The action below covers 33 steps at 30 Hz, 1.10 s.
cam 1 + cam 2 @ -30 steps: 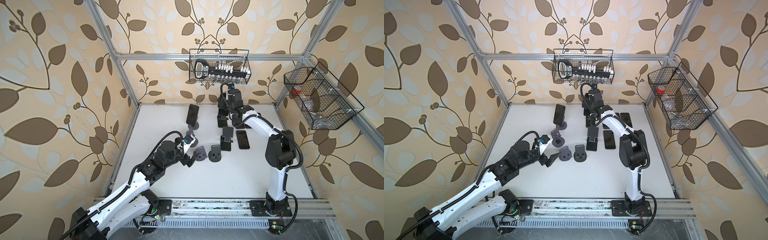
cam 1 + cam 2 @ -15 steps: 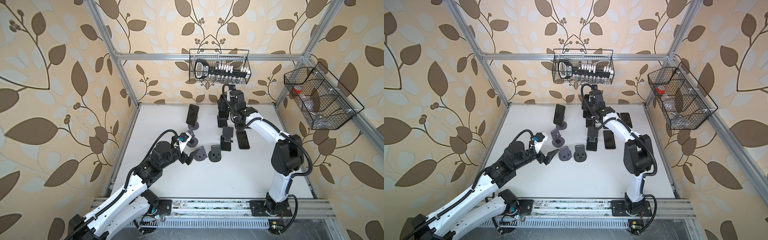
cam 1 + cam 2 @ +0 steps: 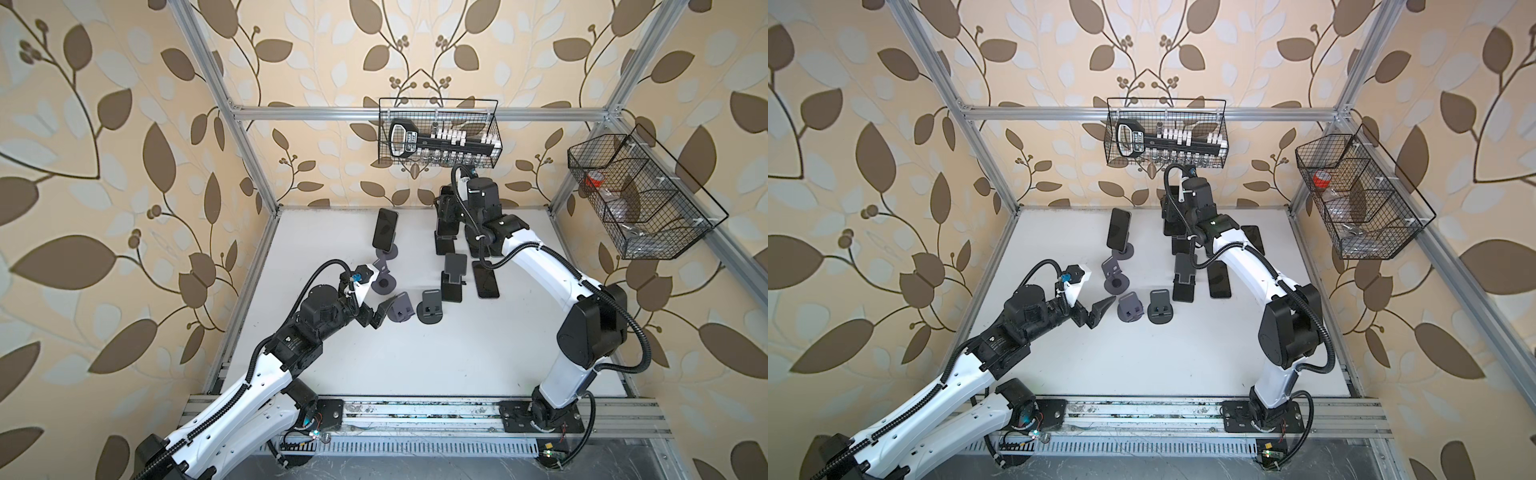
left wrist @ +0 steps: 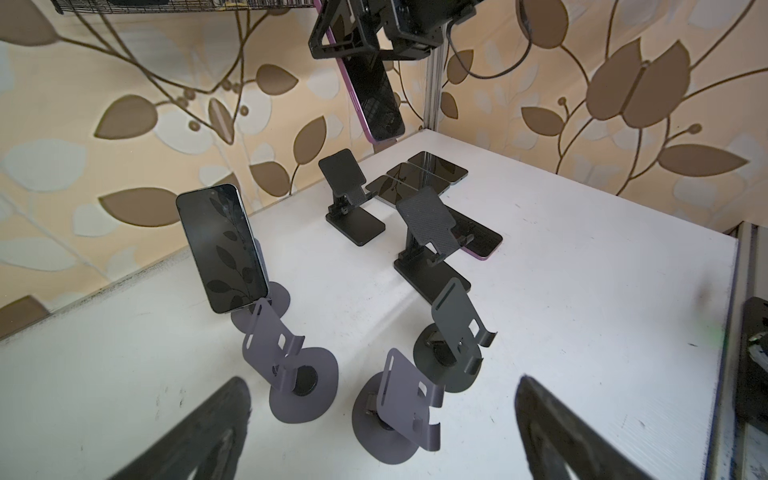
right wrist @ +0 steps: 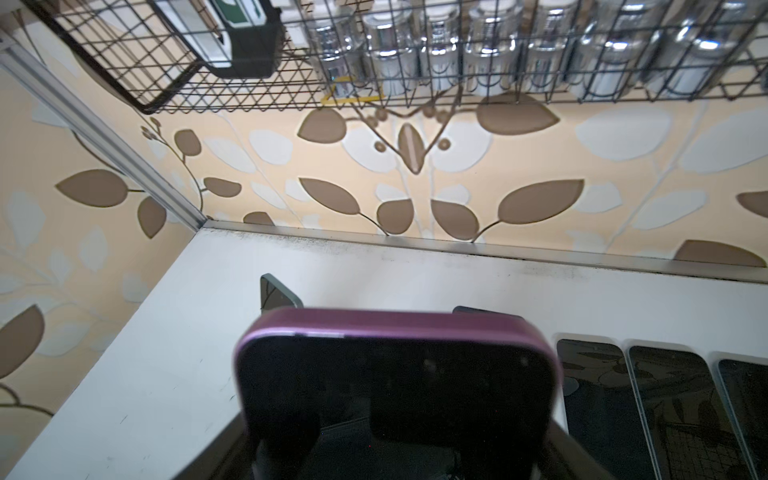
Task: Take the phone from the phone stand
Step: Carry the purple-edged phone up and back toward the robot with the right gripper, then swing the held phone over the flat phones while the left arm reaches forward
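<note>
My right gripper [image 3: 448,210] is shut on a purple-edged phone [image 5: 399,374] and holds it up in the air near the back wall. In the left wrist view this phone [image 4: 376,97] hangs tilted above the black folding phone stand [image 4: 351,203], apart from it. The same stand [image 3: 444,243] shows below the gripper in a top view. A second phone [image 3: 384,228] leans on a round grey stand [image 4: 266,309] at the back left. My left gripper [image 3: 376,316] is open and empty, raised well above the table.
Another black folding stand [image 3: 453,278] and two more round grey stands [image 3: 432,307] [image 3: 93,0] are mid-table. Several phones [image 4: 415,174] lie flat at the back right, one more [image 3: 485,279] beside the folding stand. Wire baskets [image 3: 440,133] [image 3: 640,199] hang on the walls.
My right gripper has risen and shifted right with the purple phone, clear of its stand. The left arm has risen slightly.
</note>
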Tool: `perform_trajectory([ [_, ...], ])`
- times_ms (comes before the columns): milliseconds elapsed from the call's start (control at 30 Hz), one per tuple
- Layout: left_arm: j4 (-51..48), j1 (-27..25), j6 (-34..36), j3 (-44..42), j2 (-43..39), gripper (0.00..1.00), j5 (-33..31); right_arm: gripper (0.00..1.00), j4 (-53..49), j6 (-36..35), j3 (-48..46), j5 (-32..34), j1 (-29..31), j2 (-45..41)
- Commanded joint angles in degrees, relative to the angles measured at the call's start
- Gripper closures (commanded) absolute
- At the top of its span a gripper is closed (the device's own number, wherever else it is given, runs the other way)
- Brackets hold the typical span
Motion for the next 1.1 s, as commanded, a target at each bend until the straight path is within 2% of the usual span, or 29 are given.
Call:
perform_trajectory([
  [0, 3.0, 0.7, -1.9, -0.5, -0.9, 0.01, -0.8, 0.43, -1.0, 1.2, -1.4, -3.0, 0.4, -4.2],
  [400, 0.0, 0.7, -2.7, 1.4, -0.5, 0.01, 0.5, 0.45, -1.3, 2.0, -14.3, -9.2, 0.5, -16.7],
  [1067, -2.2, 0.6, -7.3, 7.0, 3.0, 0.02, 5.3, 0.52, -2.5, -2.1, -29.4, -8.5, 0.5, -32.3],
])
